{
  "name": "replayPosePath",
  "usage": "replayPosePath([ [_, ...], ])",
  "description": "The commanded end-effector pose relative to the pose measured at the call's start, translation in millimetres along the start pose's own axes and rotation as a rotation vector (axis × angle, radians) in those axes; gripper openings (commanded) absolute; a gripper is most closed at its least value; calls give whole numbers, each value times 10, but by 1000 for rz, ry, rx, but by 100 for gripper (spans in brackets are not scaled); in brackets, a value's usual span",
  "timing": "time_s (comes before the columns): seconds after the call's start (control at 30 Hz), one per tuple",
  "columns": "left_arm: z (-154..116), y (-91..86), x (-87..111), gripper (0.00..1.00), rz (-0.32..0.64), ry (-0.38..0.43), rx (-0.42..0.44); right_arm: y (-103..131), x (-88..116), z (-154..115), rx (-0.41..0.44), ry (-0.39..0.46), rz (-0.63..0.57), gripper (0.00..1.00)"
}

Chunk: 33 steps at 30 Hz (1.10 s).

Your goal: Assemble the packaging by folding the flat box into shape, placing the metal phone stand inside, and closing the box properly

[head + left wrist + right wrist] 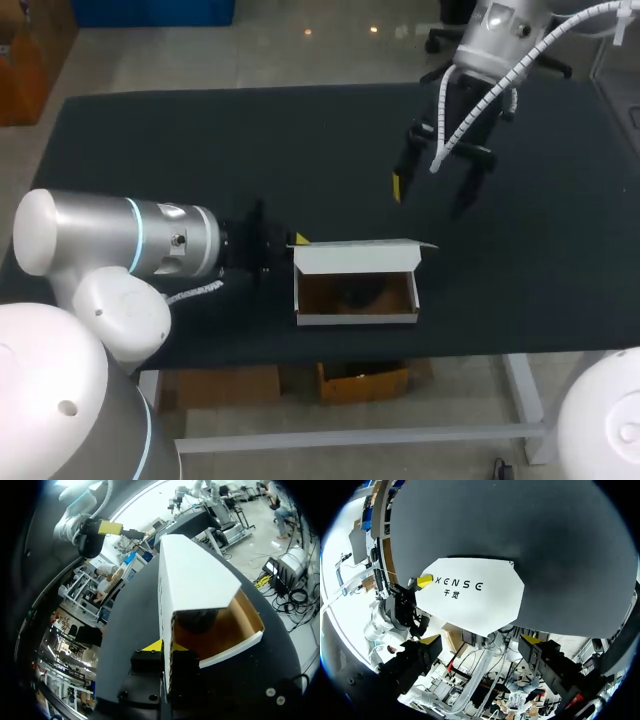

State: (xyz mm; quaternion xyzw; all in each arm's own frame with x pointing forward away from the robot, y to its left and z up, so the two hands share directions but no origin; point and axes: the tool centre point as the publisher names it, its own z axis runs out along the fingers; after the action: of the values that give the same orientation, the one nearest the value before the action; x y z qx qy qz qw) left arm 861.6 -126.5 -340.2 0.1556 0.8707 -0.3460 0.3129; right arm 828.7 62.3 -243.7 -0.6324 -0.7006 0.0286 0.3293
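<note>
table: black matte top (200, 150), white frame and legs visible under the front edge
on table: one white box (356, 290)
box position: close to the front edge, about mid-width, long side parallel to that edge
box pose: sits on its base, top open, lid flap standing along the far side
box inside: brown card walls
rest of top: bare black surface around the box

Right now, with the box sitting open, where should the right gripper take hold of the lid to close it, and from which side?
Probably the lid's free top edge, near its middle, from straight above. The lid stands upright along the box's far wall, leaving that edge exposed, and the open right gripper hangs just beyond it. The left gripper clamps the lid's left end.
</note>
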Motion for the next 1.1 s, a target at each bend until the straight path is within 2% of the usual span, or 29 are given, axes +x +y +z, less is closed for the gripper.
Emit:
replayPosePath([
  [0.03, 45, -23, 64, 0, 12, -14, -12, 66, -59, 21, 119, 15, 29, 100],
  [0.67, 125, -37, 192, 0, 109, -60, -43, 79, -213, 288, 160, 46, 121, 100],
  [0.83, 116, -53, 203, 0, 120, -63, -44, 59, -197, 293, 90, 25, 122, 100],
  [0.93, 115, -56, 204, 0, 121, -62, -41, 60, -196, 303, 20, 39, 60, 100],
  [1.1, 120, -60, 210, 0, 122, -60, -40, 93, -233, 374, -4, 47, 35, 99],
])
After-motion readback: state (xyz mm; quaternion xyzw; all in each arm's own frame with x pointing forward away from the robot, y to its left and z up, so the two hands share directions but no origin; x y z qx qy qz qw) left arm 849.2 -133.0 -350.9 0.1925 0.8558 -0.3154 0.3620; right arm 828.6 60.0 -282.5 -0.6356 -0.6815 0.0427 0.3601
